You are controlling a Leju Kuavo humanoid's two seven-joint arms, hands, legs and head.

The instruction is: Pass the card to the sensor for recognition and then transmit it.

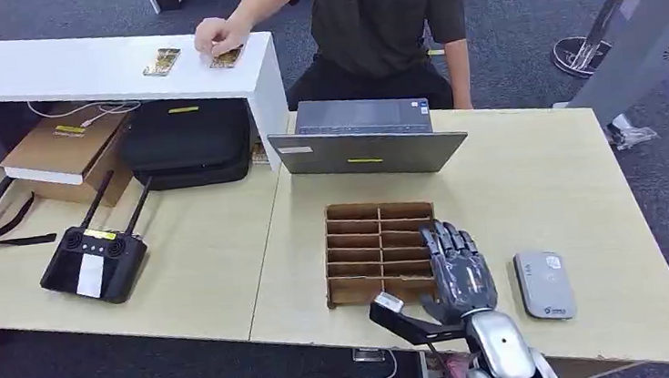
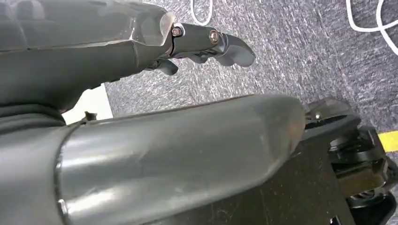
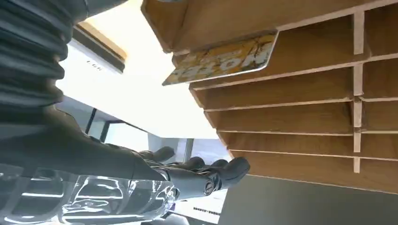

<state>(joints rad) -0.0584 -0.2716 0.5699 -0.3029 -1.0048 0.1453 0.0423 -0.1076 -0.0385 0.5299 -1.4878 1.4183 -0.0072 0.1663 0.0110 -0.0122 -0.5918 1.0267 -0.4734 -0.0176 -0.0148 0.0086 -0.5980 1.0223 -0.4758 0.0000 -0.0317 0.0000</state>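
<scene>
Head view shows the right hand (image 1: 457,270) over the right column of the wooden slotted rack (image 1: 355,251) near the middle of the light wood counter (image 1: 530,172), fingers stretched flat and slightly apart, holding nothing. From the right wrist view, the same hand's fingers (image 3: 225,171) lie straight and extended beside the rack's compartments, and a yellow printed card (image 3: 225,60) stands tilted in one of the end slots, one corner poking out past the rack's edge. At about 3 o'clock from the rack, near it, lies the grey card sensor (image 1: 544,284), flat on the counter. At 12 o'clock from the rack sits a grey laptop (image 1: 365,139). Far off at 9 o'clock rests a black remote controller (image 1: 95,261) with two antennas. On the white shelf (image 1: 47,72) at 11 o'clock lie two more cards; one card (image 1: 162,61) lies free, and a person's hand (image 1: 222,36) rests on the other. Left wrist view has the left hand (image 2: 206,44) hanging over grey carpet (image 2: 291,51), its fingers loosely curled with nothing between them.
</scene>
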